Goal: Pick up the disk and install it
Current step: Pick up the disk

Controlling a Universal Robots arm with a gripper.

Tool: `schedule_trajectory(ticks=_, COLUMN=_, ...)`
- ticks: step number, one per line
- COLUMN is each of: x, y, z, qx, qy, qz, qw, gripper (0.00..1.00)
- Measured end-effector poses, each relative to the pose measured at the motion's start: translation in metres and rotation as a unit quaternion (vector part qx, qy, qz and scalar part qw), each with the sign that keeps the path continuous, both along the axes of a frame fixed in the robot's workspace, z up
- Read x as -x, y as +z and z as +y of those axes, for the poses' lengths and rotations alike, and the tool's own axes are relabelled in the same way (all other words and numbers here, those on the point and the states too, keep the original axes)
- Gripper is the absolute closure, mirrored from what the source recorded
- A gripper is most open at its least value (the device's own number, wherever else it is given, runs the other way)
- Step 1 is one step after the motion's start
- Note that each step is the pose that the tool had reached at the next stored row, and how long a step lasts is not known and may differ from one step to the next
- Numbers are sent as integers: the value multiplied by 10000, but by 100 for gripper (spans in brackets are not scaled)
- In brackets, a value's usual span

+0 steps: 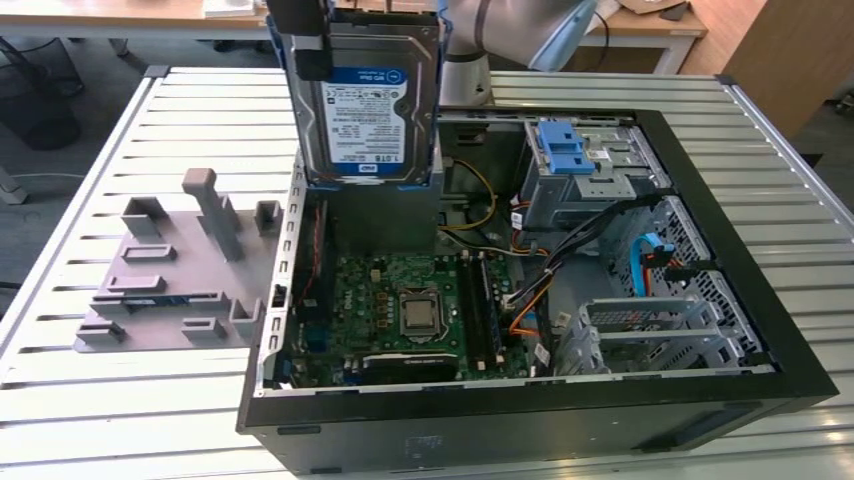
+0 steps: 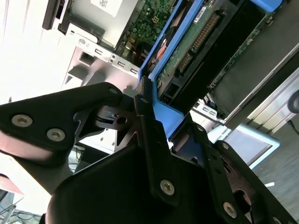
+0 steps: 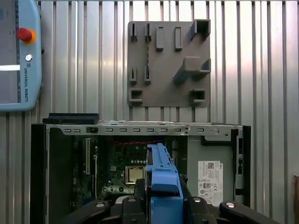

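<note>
- The gripper [image 3: 161, 204] is clenched on the disk [image 1: 371, 110]; its black fingers [image 2: 149, 140] press the blue rails from both sides.
- The disk hangs upright over the open computer case [image 1: 754, 260], with its label facing the exterior view.
- A grey holder plate [image 1: 160, 295] lies on the slatted table [image 1: 120, 410], just beside the case, at the exterior view's left.
</note>
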State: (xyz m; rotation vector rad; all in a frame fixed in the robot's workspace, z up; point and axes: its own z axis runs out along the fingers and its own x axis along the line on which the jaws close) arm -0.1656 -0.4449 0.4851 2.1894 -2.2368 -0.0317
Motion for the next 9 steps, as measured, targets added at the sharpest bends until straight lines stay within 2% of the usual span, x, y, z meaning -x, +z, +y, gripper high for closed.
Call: schedule_trajectory(ticks=9, x=-159, y=0, z=-4, qx=0, qy=0, qz=2, qw=10000, gripper=64)
